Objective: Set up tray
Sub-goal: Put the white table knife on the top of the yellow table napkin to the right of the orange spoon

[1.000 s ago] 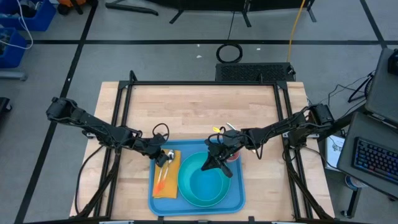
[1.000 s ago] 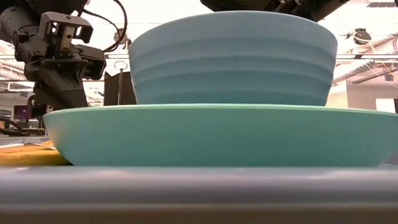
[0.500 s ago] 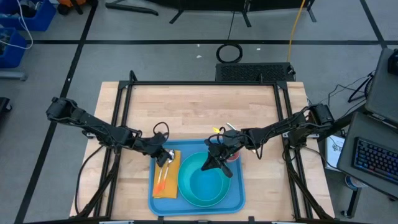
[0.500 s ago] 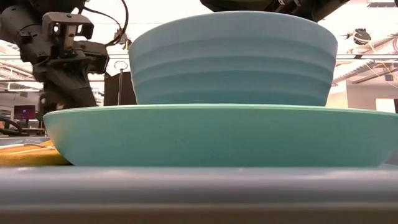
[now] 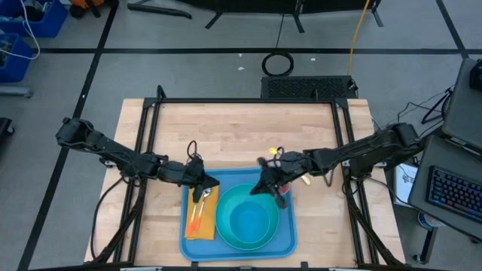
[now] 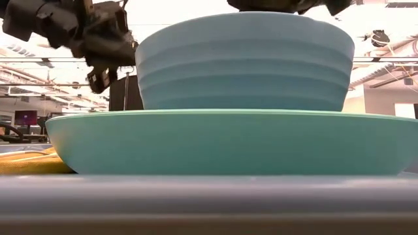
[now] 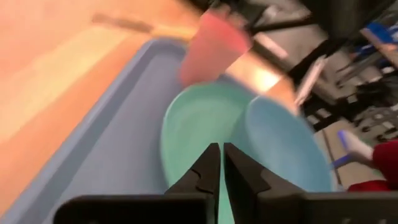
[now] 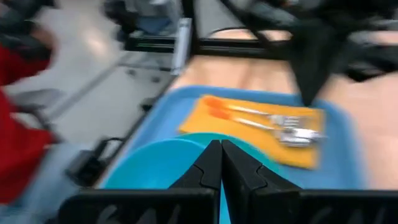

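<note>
Pale wooden boards make up the surface (image 5: 248, 135) under me, framed by black rails, grey floor beyond. On its near side sits the large flat blue plastic tray (image 5: 290, 239), long axis running across, between my two arms, short sides facing each arm. Inside lie a round turquoise plate with a lighter blue bowl (image 5: 248, 222) on it, a folded yellow napkin (image 5: 202, 218) carrying orange-handled cutlery (image 5: 196, 214), and a pink cup (image 7: 214, 46) at the far right corner.

My left claw (image 5: 205, 183) hovers over the napkin's far end, fingers nearly together, holding nothing. My right claw (image 5: 260, 187) hangs by the bowl's far rim, fully closed, empty.

Risk, as I judge it: both claws hang close above the tray; a careless sweep could knock the cup over or scatter the cutlery.
</note>
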